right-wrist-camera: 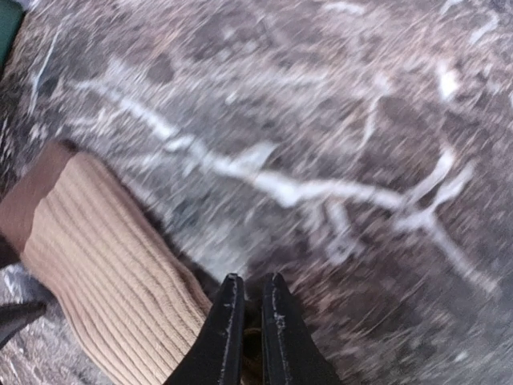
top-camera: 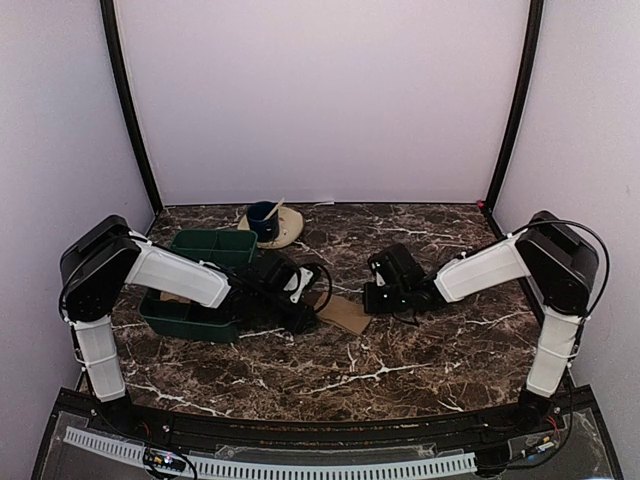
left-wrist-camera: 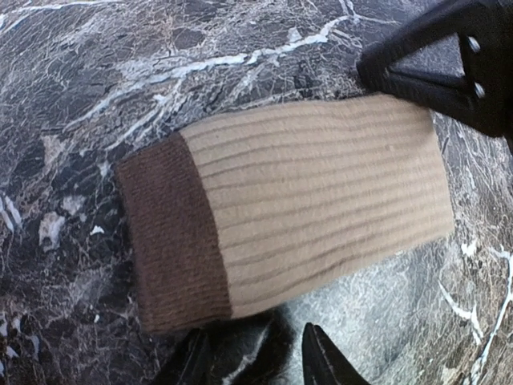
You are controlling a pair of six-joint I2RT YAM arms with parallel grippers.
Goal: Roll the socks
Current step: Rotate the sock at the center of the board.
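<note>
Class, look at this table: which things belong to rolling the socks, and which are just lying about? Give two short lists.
Belongs to the job:
- sock, lying flat between the arms
- left fingers
- right fingers

Just lying about:
- green tray
- saucer
- blue cup on the saucer
</note>
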